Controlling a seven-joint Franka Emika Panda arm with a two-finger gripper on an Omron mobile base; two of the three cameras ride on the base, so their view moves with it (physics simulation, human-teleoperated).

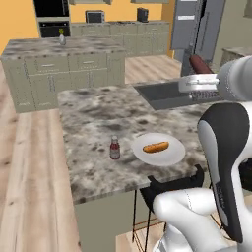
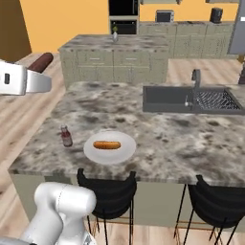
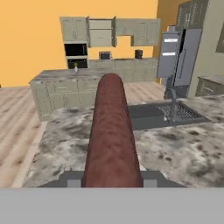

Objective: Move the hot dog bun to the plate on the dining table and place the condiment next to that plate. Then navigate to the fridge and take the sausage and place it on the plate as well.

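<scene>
The white plate (image 1: pixel 173 153) (image 2: pixel 95 154) lies near the front edge of the marble dining counter (image 1: pixel 93 118) (image 2: pixel 162 139). The hot dog bun (image 1: pixel 155 146) (image 2: pixel 106 144) rests on it. The red condiment bottle (image 1: pixel 114 147) (image 2: pixel 66 136) stands upright just left of the plate. My gripper (image 1: pixel 195 70) (image 2: pixel 35 70) (image 3: pixel 111 177) hangs high above the counter, shut on the dark brown sausage (image 1: pixel 201 64) (image 2: pixel 41 61) (image 3: pixel 111 131). The sausage sticks out forward from between the fingers, level, well above and apart from the plate.
A dark sink (image 1: pixel 167 96) (image 2: pixel 167 98) with a faucet (image 2: pixel 195 79) and a drying rack (image 2: pixel 213 100) sits in the counter's far right. Black stools (image 2: pixel 107 191) stand under the front edge. A second island (image 1: pixel 59 49) and the grey fridge (image 1: pixel 194 29) (image 3: pixel 175 57) lie beyond.
</scene>
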